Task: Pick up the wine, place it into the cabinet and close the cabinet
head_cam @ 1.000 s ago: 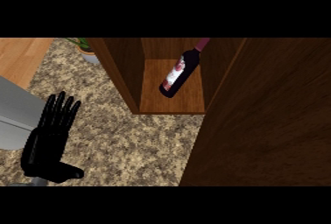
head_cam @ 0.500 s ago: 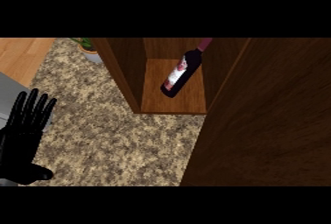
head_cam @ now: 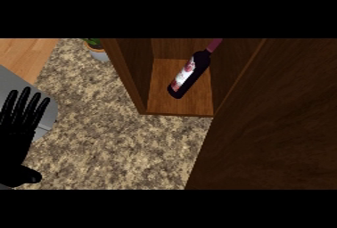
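While my left robot hand (head_cam: 20, 131) rests with fingers spread over the speckled stone desk's (head_cam: 112, 147) left edge, the dark glass wine bottle (head_cam: 186, 78) sits inside the brown wooden cabinet (head_cam: 132, 75); its open door (head_cam: 270, 133) wants a smooth, full swing shut.

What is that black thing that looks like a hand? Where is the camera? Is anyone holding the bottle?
That black shape is the robot's left hand, open, fingers up, resting at the left edge. The camera sits in the robot's head, looking down. You see a speckled counter and a wooden cabinet with its door not shut. The wine bottle is inside on the shelf, and nothing holds it. The right hand is out of sight.
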Motion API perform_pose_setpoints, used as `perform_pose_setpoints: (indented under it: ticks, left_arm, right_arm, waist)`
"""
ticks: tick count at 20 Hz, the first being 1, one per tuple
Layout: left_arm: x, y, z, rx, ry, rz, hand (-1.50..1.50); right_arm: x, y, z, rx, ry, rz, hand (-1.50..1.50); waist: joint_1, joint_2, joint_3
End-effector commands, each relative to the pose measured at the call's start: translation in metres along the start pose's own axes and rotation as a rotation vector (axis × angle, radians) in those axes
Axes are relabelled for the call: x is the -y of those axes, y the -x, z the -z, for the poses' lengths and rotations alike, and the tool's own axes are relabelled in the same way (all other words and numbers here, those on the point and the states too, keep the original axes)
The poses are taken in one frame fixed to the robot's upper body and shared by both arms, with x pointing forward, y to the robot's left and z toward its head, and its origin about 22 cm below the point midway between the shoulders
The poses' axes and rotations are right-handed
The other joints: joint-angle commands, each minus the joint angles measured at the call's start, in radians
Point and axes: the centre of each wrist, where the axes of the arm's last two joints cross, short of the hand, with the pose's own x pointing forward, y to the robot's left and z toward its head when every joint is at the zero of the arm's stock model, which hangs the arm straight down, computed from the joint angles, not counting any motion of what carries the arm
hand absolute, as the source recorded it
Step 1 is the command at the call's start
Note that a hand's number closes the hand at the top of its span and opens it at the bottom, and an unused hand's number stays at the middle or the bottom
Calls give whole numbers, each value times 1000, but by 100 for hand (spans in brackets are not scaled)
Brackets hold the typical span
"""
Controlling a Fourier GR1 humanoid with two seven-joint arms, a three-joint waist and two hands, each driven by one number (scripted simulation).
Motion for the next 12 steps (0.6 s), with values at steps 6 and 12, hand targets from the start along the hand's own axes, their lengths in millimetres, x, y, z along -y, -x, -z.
perform_pose_setpoints:
  ticks: [6, 12]
  left_arm:
    - [-7, -10, 4, 4, 33, -4, -150]
    - [-13, -15, 11, -31, 20, 4, -150]
  right_arm:
    - [-12, -23, 30, 104, -22, 224, 150]
    - [-10, -22, 83, 121, -17, 182, 150]
  waist:
    - [45, 8, -3]
    - [44, 2, -3]
